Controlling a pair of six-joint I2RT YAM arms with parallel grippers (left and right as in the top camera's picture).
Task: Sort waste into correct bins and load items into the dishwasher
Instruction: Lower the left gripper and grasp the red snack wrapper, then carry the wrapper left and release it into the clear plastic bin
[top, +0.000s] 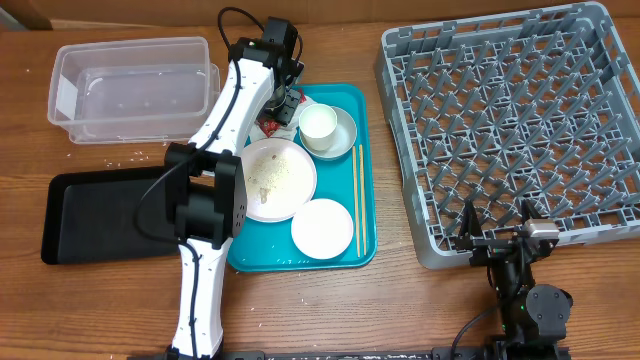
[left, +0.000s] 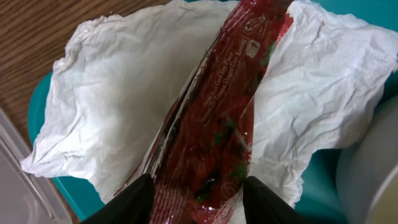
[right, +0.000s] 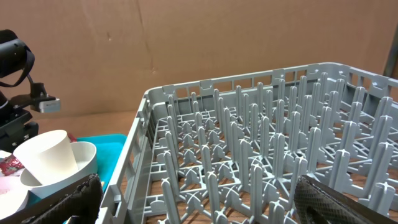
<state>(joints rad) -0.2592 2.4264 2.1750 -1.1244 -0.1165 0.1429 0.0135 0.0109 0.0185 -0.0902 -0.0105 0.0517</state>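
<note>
In the left wrist view my left gripper (left: 199, 190) is open, with a finger on each side of the red shiny wrapper (left: 227, 106). The wrapper lies on the crumpled white napkin (left: 106, 106). In the overhead view this gripper (top: 285, 103) is over the teal tray's far left corner, with a bit of the wrapper (top: 268, 125) showing. The white cup (top: 318, 123) stands in the grey bowl (top: 347, 132). The large plate (top: 285, 195) holds rice scraps (top: 272, 172). The small plate (top: 322, 227) is in front of it. My right gripper (top: 497, 228) is open and empty at the dish rack's (top: 520, 120) near edge.
The clear tub (top: 135, 88) stands at the far left, and the black tray (top: 100, 210) lies in front of it. The teal tray (top: 365, 160) also holds chopsticks (top: 357, 200). The right wrist view shows the rack's pegs (right: 261, 143) between the right gripper's (right: 211, 208) fingers.
</note>
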